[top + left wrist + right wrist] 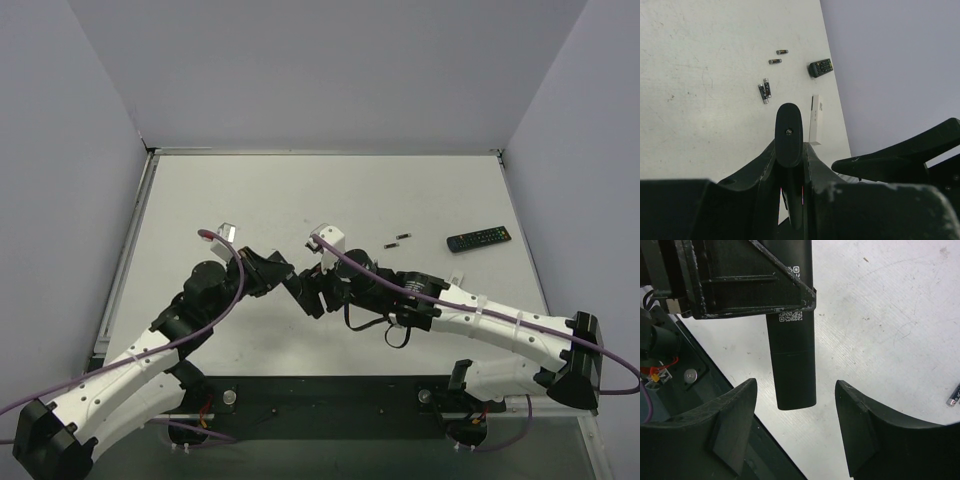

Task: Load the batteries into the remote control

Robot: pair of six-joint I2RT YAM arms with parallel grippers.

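A slim black remote control (790, 355) with a QR label hangs above the table, and my left gripper (790, 150) is shut on it; in the left wrist view I see it edge-on (789, 131). My right gripper (796, 385) is open. Its fingers stand on either side of the remote's free end without touching it. From above, both grippers meet at the table's middle, left (277, 274) and right (312, 290). Several batteries lie on the table: two singles (782, 51) (775, 61) and a pair side by side (765, 91). One of these batteries shows at the right wrist view's edge.
A second black remote with buttons (478, 238) lies at the right of the table, also visible in the left wrist view (821, 67). A slim white rectangular piece (816, 119) lies near it. The right arm (500, 325) stretches across the near right. Grey walls enclose the table.
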